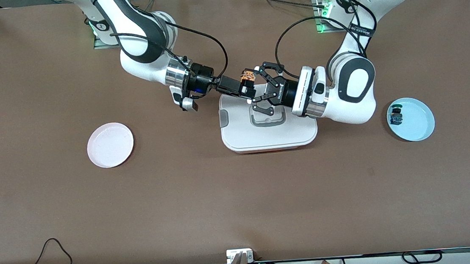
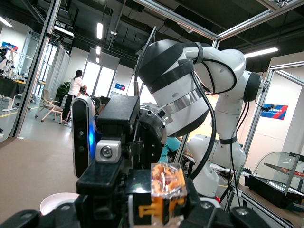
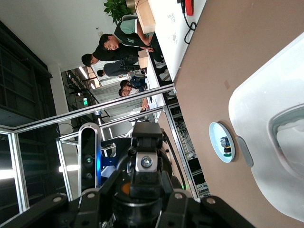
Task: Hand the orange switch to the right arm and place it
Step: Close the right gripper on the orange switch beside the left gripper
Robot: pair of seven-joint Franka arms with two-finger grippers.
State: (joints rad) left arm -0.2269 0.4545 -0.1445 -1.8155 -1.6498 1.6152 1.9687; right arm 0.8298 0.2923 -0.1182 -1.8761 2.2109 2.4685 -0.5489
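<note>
The orange switch point(image 1: 248, 76), a tiny black block with a clear orange cap, is up in the air over the edge of the white lidded box point(image 1: 269, 135). My right gripper point(image 1: 248, 85), slim and black behind a silver cuff, is shut on it. In the left wrist view the switch point(image 2: 167, 192) sits close up between the right gripper's black fingers. My left gripper point(image 1: 259, 87), claw-like on a white boxy wrist, faces the right one. Its fingers are spread open around the switch without touching it. In the right wrist view only a bit of orange point(image 3: 124, 188) shows.
A pink plate point(image 1: 110, 144) lies toward the right arm's end of the table. A light blue plate point(image 1: 419, 126) toward the left arm's end holds a small blue-and-green-black component point(image 1: 395, 116). That plate point(image 3: 217, 137) and the box point(image 3: 256, 109) show in the right wrist view.
</note>
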